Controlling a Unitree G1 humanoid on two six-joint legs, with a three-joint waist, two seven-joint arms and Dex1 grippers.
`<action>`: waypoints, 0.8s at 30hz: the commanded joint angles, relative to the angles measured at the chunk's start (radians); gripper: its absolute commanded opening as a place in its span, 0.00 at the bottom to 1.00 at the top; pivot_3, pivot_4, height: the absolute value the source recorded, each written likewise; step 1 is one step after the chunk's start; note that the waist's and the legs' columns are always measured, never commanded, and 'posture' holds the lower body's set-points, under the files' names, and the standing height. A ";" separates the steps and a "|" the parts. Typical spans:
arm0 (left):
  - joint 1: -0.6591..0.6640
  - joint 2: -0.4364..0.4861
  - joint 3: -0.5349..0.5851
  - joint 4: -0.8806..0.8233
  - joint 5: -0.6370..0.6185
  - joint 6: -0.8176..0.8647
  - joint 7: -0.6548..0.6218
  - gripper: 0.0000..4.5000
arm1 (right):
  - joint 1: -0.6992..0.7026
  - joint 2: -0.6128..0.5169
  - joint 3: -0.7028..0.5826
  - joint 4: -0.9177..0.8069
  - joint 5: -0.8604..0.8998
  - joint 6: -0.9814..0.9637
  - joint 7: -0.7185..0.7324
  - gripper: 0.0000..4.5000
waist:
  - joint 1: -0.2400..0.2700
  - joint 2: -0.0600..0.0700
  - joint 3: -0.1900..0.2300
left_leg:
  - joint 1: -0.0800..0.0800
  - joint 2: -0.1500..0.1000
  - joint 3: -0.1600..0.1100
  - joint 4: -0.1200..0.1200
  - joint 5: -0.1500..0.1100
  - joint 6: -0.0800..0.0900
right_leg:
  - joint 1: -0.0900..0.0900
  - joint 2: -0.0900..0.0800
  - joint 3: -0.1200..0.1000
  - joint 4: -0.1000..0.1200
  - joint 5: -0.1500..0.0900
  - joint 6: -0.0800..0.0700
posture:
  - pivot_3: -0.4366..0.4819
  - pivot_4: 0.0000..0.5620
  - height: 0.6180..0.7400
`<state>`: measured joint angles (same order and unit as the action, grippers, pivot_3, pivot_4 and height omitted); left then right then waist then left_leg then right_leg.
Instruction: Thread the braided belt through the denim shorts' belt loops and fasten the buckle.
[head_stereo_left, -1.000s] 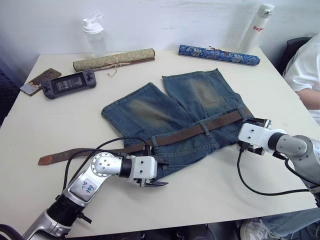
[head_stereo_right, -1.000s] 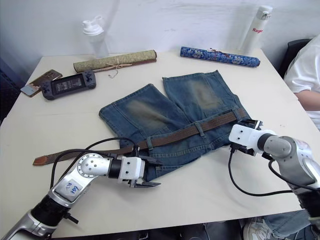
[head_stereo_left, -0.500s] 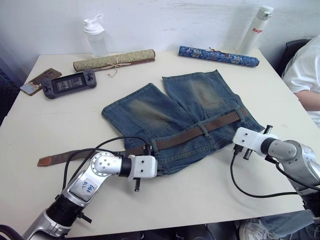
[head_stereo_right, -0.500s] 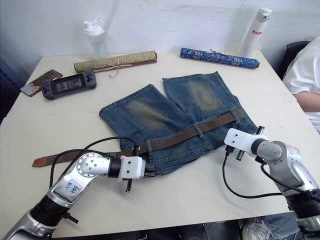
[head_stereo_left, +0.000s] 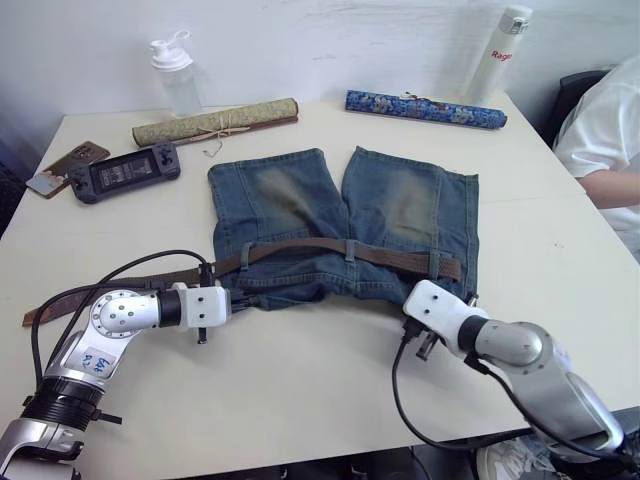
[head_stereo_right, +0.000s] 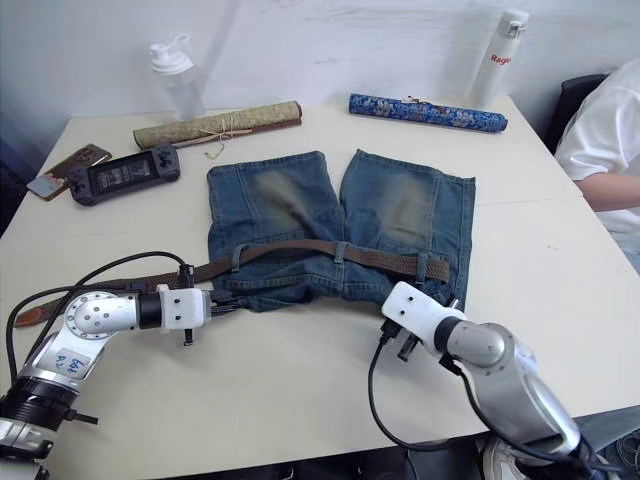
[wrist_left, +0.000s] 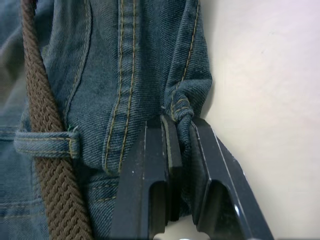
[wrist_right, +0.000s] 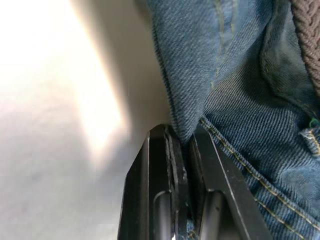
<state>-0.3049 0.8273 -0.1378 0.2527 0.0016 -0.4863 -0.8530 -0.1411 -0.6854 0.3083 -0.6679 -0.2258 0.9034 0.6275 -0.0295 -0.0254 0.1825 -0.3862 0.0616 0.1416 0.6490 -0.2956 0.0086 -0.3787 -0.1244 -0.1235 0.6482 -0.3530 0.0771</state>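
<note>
The denim shorts (head_stereo_left: 340, 225) have been swung square on the table (head_stereo_left: 300, 400), waistband nearest, each corner pinched by the left tool (wrist_left: 177, 131) and right tool (wrist_right: 184, 137); the braided belt (head_stereo_left: 340, 250) sits threaded, ready for fastening.

Faded blue denim shorts (head_stereo_left: 340, 225) lie mid-table (head_stereo_left: 300, 400), waistband toward the robot, legs pointing away; olive-brown braided belt (head_stereo_left: 330, 250) runs across the waistband, its tail trailing off to the left. Left gripper (wrist_left: 177, 132) at the left waistband corner, right gripper (wrist_right: 182, 142) at the right corner. Behind: tan rolled scroll (head_stereo_left: 215, 120) left, blue patterned scroll (head_stereo_left: 425, 108) right. Far left: black handheld game console (head_stereo_left: 125, 172)
</note>
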 joint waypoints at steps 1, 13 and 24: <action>-0.033 -0.038 -0.019 0.100 0.062 -0.034 0.026 0.00 | 0.011 -0.018 0.040 0.162 -0.082 -0.092 -0.089 0.01 | 0.002 -0.001 -0.002 | 0.001 0.000 0.000 0.000 0.000 0.000 | 0.001 0.000 0.000 0.001 0.000 0.000 | 0.48 0.27 0.82; -0.220 -0.093 -0.070 0.333 0.152 -0.207 0.050 0.00 | -0.058 -0.090 -0.017 0.417 -0.134 -0.355 -0.137 0.01 | 0.030 -0.009 -0.007 | 0.001 -0.003 0.000 0.004 0.001 0.002 | 0.002 -0.004 0.000 0.003 0.002 0.001 | 0.48 0.27 0.82; -0.215 -0.105 -0.044 0.313 0.089 -0.263 0.024 0.22 | -0.002 -0.071 -0.122 0.329 -0.063 -0.325 -0.073 0.42 | 0.035 -0.008 -0.007 | -0.003 -0.006 -0.001 0.005 0.002 0.003 | 0.002 -0.006 -0.004 0.002 0.002 0.002 | 0.48 0.27 0.82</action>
<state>-0.5340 0.7192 -0.1956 0.5866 0.0983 -0.7538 -0.8315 -0.1767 -0.7470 0.2096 -0.3473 -0.3105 0.5365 0.5188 0.0051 -0.0338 0.1757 -0.3895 0.0561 0.1396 0.6538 -0.2941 0.0116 -0.3771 -0.1306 -0.1283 0.6491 -0.3505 0.0794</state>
